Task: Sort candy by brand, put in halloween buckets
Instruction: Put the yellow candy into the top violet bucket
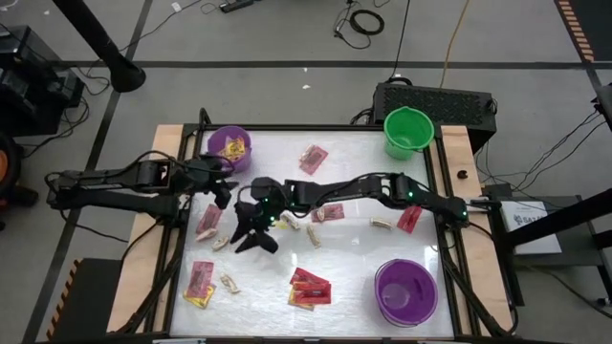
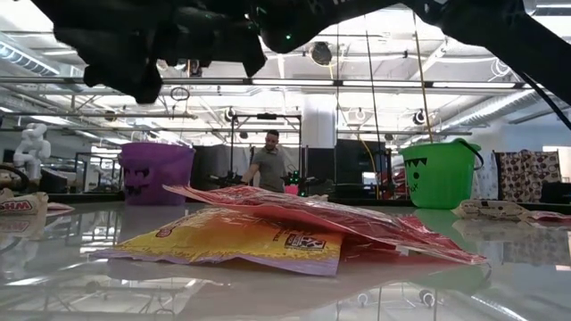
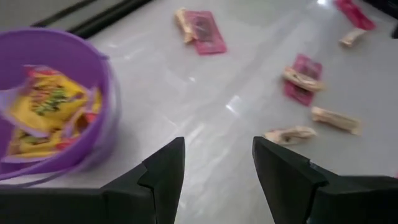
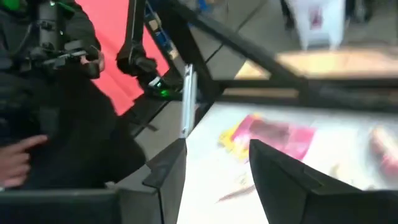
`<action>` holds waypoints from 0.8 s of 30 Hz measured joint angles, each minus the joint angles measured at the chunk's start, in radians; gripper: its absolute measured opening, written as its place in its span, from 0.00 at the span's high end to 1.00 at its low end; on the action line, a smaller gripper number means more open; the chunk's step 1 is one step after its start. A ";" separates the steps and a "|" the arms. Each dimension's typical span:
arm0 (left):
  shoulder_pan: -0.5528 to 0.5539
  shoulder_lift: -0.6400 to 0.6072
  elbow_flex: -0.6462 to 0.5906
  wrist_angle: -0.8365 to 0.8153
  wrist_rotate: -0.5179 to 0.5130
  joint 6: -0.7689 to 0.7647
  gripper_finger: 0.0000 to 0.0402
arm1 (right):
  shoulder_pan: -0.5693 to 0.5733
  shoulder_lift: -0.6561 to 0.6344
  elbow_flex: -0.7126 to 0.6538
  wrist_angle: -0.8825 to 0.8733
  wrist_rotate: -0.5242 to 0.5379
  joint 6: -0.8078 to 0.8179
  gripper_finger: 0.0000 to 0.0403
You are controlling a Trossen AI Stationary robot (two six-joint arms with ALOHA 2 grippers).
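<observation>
Candy lies scattered over the white table: red packets [image 1: 309, 287], pink and yellow packets [image 1: 199, 282], a pink packet [image 1: 313, 158] and small tan pieces [image 1: 382, 225]. The far-left purple bucket [image 1: 229, 148] holds yellow packets [image 3: 46, 109]. A green bucket [image 1: 408, 131] stands at the far right and a second purple bucket [image 1: 405, 291] at the near right. My left gripper [image 3: 217, 168] hangs open beside the far-left purple bucket [image 3: 93, 93], above bare table. My right gripper [image 4: 214, 168] is stretched across to the table's left half [image 1: 251, 237], open, above the table with nothing between its fingers.
The table has a dark frame and wooden side strips [image 1: 165, 143]. A person [image 4: 37, 124] sits beyond the table's near side. In the low view a yellow packet [image 2: 223, 241] and a red one [image 2: 357, 227] lie close in front. Bare table lies between the candies at mid-right [image 1: 363, 253].
</observation>
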 joint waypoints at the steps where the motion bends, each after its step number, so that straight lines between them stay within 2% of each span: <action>1: 0.000 0.000 0.000 0.000 0.012 -0.003 0.51 | 0.001 0.000 0.000 -0.025 -0.028 0.038 0.58; 4: -0.001 0.000 0.000 0.001 0.018 -0.007 0.51 | 0.004 -0.003 0.000 -0.146 -0.223 0.220 0.58; 6: -0.001 0.000 0.000 0.005 0.018 -0.008 0.51 | 0.021 -0.009 0.000 -0.320 -0.359 0.320 0.58; 7: -0.001 0.000 0.000 0.011 0.018 -0.011 0.51 | 0.036 -0.015 0.000 -0.434 -0.419 0.323 0.58; 9: -0.001 0.000 0.000 0.025 0.018 -0.035 0.51 | 0.070 -0.017 0.000 -0.661 -0.445 0.231 0.58; 12: -0.001 0.000 0.000 0.028 0.019 -0.041 0.51 | 0.114 -0.017 0.000 -0.946 -0.331 0.037 0.58; 15: -0.001 0.000 0.000 0.027 0.020 -0.034 0.51 | 0.154 -0.017 0.000 -1.096 -0.137 -0.099 0.58; 18: -0.001 0.002 0.000 0.029 0.019 -0.034 0.51 | 0.198 -0.017 0.000 -1.083 0.040 -0.156 0.58; 24: -0.001 0.036 0.000 0.071 0.014 -0.025 0.51 | 0.231 -0.043 0.000 -0.977 0.203 -0.111 0.58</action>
